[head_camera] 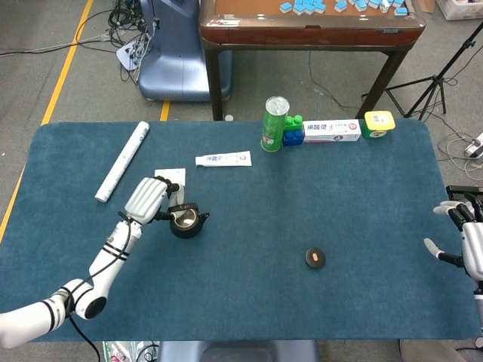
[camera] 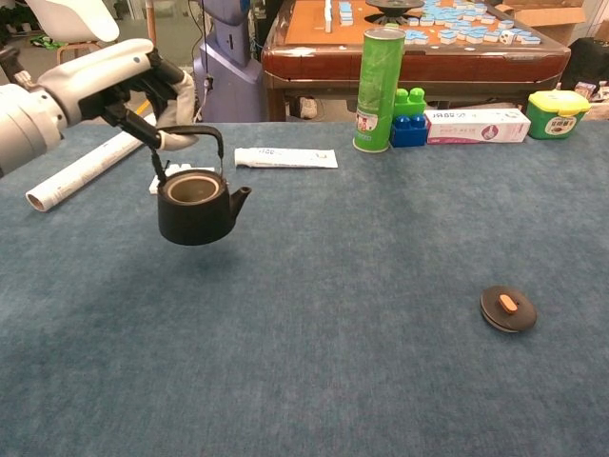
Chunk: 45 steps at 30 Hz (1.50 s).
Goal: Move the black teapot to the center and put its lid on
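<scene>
My left hand (head_camera: 148,199) (camera: 157,90) grips the arched handle of the black teapot (head_camera: 186,221) (camera: 197,204). In the chest view the pot hangs just above the blue cloth, lidless, spout pointing right. Its black lid (head_camera: 315,258) (camera: 507,308) with an orange knob lies flat on the cloth, well to the right of the pot. My right hand (head_camera: 462,235) hovers above the table near its right edge with fingers spread and nothing in it; only the head view shows it.
Along the far side stand a green can (head_camera: 275,124) (camera: 380,89), blue and green blocks (head_camera: 293,130) (camera: 408,117), a toothpaste box (head_camera: 332,131) (camera: 479,125) and a yellow-lidded tub (head_camera: 377,124) (camera: 557,113). A white tube (head_camera: 223,159) (camera: 285,158) and a paper roll (head_camera: 122,161) (camera: 86,170) lie left.
</scene>
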Tool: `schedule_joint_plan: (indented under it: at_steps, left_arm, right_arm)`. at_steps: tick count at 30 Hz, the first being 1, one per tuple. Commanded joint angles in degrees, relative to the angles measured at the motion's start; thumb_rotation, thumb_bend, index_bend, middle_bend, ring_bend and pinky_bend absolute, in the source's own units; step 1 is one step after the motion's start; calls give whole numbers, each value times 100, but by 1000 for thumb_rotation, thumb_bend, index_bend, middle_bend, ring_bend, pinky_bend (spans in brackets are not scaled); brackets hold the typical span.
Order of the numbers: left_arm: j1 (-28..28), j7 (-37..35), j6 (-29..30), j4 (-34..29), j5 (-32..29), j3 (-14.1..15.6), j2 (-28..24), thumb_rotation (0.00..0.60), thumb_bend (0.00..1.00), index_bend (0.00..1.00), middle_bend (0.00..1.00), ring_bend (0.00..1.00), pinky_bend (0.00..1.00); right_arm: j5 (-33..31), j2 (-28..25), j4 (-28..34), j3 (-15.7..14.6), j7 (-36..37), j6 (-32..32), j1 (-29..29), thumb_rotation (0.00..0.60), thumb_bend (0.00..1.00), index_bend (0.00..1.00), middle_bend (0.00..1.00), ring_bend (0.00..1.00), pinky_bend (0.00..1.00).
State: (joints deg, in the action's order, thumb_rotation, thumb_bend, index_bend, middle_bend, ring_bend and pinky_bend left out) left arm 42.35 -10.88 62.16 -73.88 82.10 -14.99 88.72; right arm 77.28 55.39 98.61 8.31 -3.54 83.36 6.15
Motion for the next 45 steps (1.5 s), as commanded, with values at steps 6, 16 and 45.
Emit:
schedule_joint_plan:
  at_steps: [6,16,45]
  left_arm:
    - [341,192,-227,215,-90,-31,349,600,271,663,780,586,461]
    - [651,355,-394,361,-152,-24,699,600,270,662,780,586,461]
    - [906,628,-836,385,-458,185,915,600,252,286,398,340,373]
  right_arm:
    - [-37,-1,-43,-18,54,23,-58,600,219,351,300,99,119]
    - [-44,-3,-101,-24,137,53,-111,600,218,351,300,99,119]
    - [-5,-32,-99,-44,193,173,-255,600,219,351,300,99,119]
